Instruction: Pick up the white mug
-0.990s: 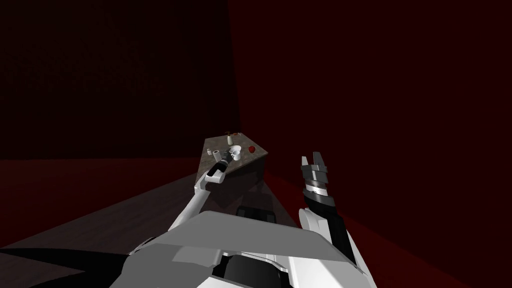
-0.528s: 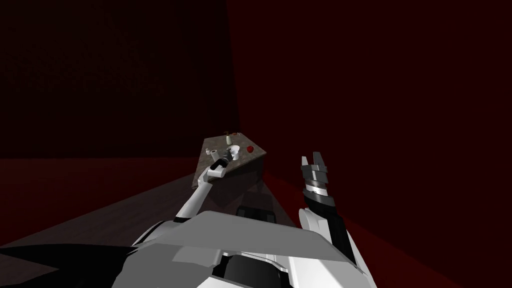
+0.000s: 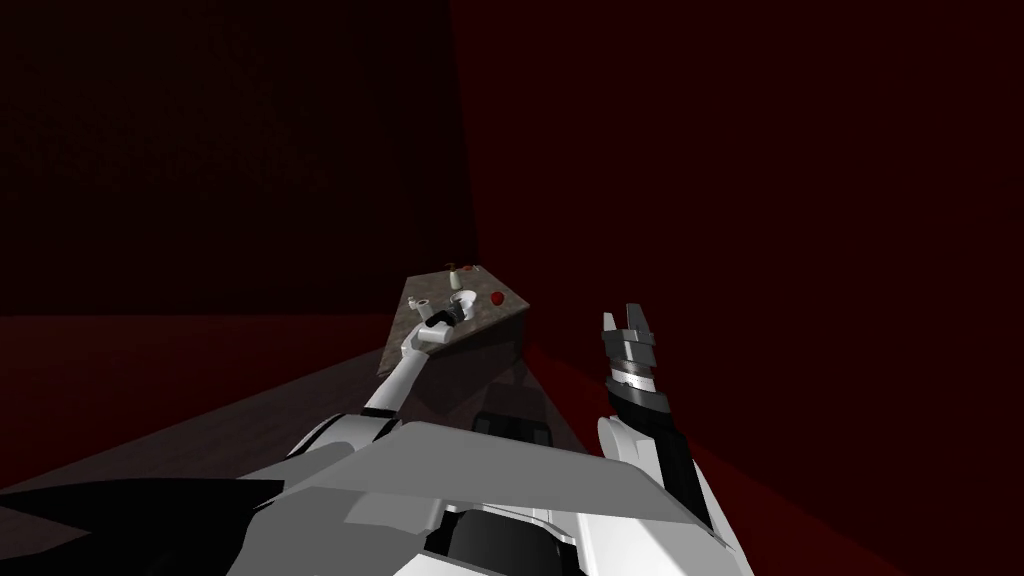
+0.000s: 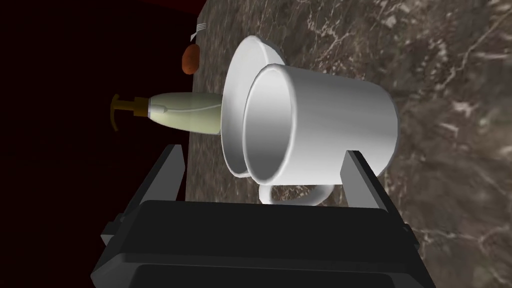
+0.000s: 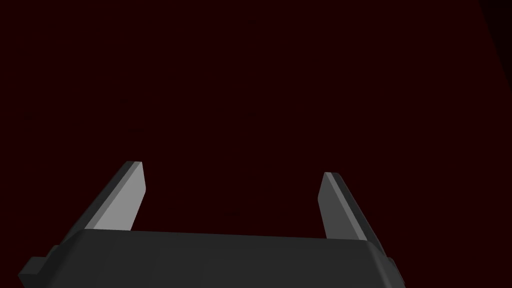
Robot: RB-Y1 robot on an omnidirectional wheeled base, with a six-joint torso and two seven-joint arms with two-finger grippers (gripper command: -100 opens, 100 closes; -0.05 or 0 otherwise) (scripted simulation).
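- Left wrist view: the left gripper (image 4: 262, 150) is seen with its fingers spread wide and nothing pinched between them.
- The mug (image 4: 320, 125) stands on the marbled table (image 4: 450, 75), straight ahead of that gripper, with its handle turned toward the gripper's dark body.
- The mug's long axis, mouth to base, is seen to run from one finger toward the other, so the closing line lies along the mug, not across it.
- One finger is seen out past the mouth; the other overlaps the wall near the base. Contact cannot be told.
- A white bowl (image 4: 250, 47) lies just behind the mug, and a pump bottle (image 4: 185, 112) beyond that.
- It is judged that a roll of the wrist, or a grip on the handle, is called for before closing.
- In the head view, the right gripper (image 3: 625, 320) is held raised, well apart from the table, fingers spread and empty; the left arm is plainly the nearer.
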